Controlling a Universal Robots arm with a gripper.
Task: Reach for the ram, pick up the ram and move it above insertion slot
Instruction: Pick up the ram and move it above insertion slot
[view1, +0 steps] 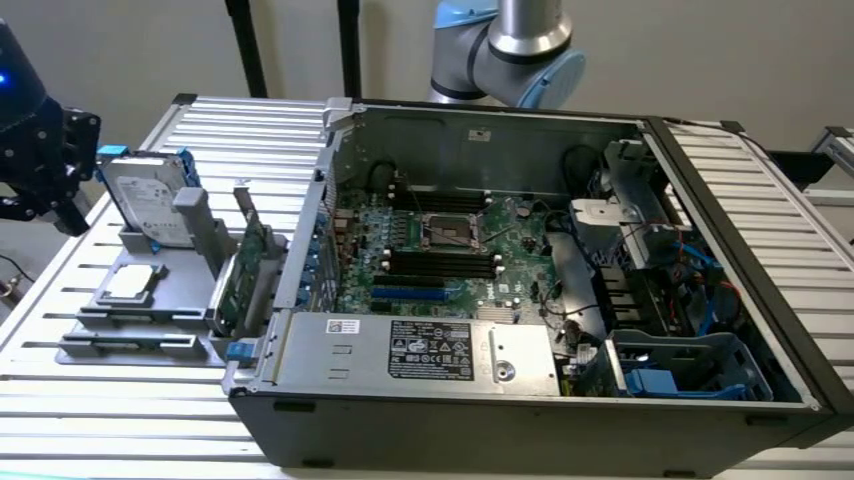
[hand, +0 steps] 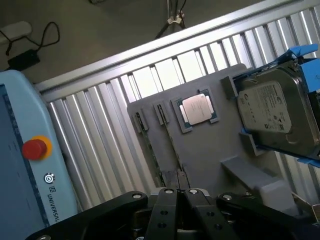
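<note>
Two thin strips stand on edge in the grey holder tray (hand: 210, 150) on the table (view1: 80, 420), and I take the one next to the processor chip (hand: 198, 108) to be the ram (hand: 171, 142). Only its narrow edge faces up, so I can't make out the chips on it. The second strip (hand: 149, 147) runs alongside it, just beside but not touching.

The pincer (hand: 178, 192) is fully closed, fingers pressed together with nothing between them. In the wrist view the near end of the ram sits just past the fingertips, and its long axis runs away from them at a slight slant to the seam between the fingers. It looks to me as if the fingers would have to part and turn a little to straddle the thin edge squarely.

From across the room, the pincer (view1: 60, 205) hangs above the tray's far corner, at the exterior view's left. The ram (view1: 134, 314) lies below it and to the exterior view's right, lengthwise across the tray.

The black memory slots (view1: 441, 262) sit inside the open computer case (view1: 534, 420), well apart from the tray on the exterior view's right. A hard drive (hand: 277, 112) stands propped at the tray's other end.
</note>
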